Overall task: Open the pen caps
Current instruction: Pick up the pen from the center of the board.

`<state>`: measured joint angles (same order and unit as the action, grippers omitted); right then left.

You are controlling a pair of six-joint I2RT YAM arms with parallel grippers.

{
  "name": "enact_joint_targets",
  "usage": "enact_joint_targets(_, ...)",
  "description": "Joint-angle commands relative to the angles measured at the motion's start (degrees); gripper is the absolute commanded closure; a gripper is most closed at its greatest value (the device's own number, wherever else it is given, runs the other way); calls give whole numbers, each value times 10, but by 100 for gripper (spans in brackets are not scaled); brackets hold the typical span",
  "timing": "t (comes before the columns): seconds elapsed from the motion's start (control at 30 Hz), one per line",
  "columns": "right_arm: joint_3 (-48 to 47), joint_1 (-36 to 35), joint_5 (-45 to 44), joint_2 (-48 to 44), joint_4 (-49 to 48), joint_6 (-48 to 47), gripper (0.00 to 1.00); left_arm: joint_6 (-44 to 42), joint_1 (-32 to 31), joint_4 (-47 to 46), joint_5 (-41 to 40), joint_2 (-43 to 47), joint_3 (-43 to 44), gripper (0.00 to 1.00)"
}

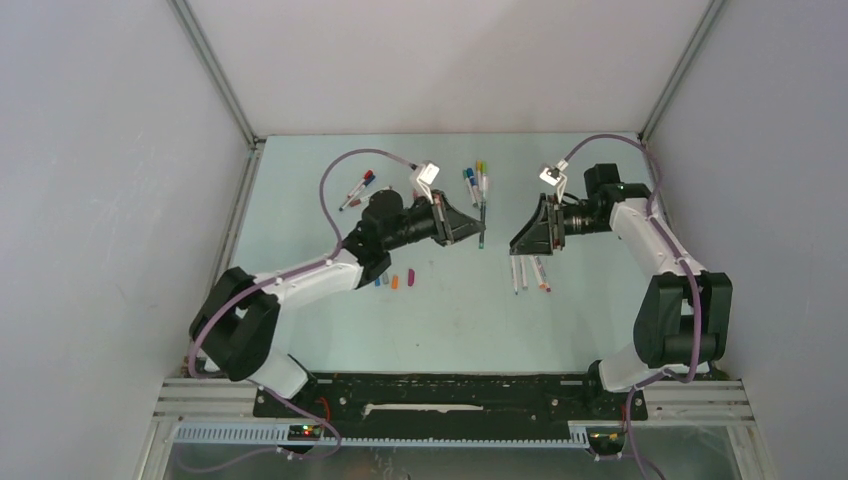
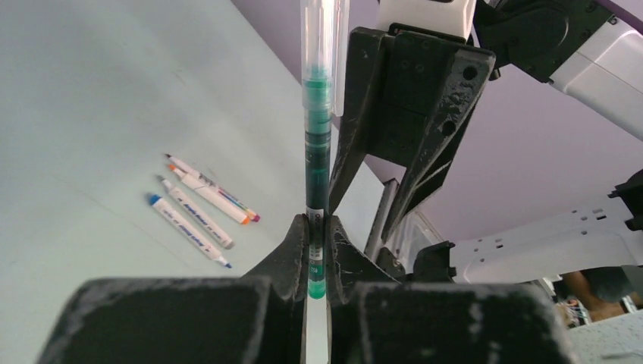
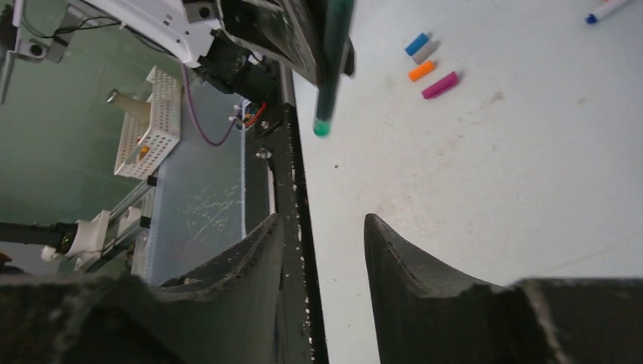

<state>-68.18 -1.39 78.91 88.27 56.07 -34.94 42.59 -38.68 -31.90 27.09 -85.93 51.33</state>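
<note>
Two black two-finger grippers face each other above the pale green table (image 1: 440,320). The left gripper (image 2: 317,250) is clamped tight on a slim green-inked pen with a clear barrel (image 2: 317,163), pinching it near its lower green end so the pen stands upright between the fingers (image 2: 292,254); its clear upper part runs out of the top of the left wrist view. The right gripper (image 3: 322,254) has its jaws parted with nothing between them (the green pen's tip hangs well beyond its fingers in the right wrist view).

Four short loose plastic pen caps (image 3: 428,64) in blue, grey, orange and magenta lie close together on the table, below the left arm's wrist in the top view. A group of four white-barrelled pens (image 2: 201,212) with their tips bare lies side by side below the right gripper in the top view. A cluster of capped pens with blue, green and yellow caps (image 1: 477,180) rests near the far edge of the table between the grippers, and two more capped pens with red and blue caps (image 1: 358,189) lie at the far left.
</note>
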Motion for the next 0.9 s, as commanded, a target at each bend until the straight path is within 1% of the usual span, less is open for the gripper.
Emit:
enact_joint_targets(0.0, -20, -17, 40, 4, -5, 13, 52, 31, -20, -73, -20, -30, 46, 100)
enact_joint_targets(0.17, -20, -31, 55, 16, -13, 28, 48, 34, -41, -89, -38, -46, 55, 100)
enact_joint_targets(0.47, -20, -44, 58, 34, -52, 86, 47, 32, -64, -103, -58, -61, 65, 100)
enact_joint_targets(0.63, -20, -46, 64, 41, -72, 115, 48, 32, -74, -106, -66, -69, 71, 100)
enact_joint_targets(0.77, -16, -48, 63, 39, -92, 142, 55, 31, -77, -108, -71, -71, 69, 100)
enact_joint_targets(0.83, -8, -49, 63, 36, -122, 173, 63, 30, -78, -108, -72, -71, 70, 100)
enact_joint_targets(0.87, -6, -50, 62, 36, -128, 180, 69, 30, -79, -108, -73, -70, 70, 100)
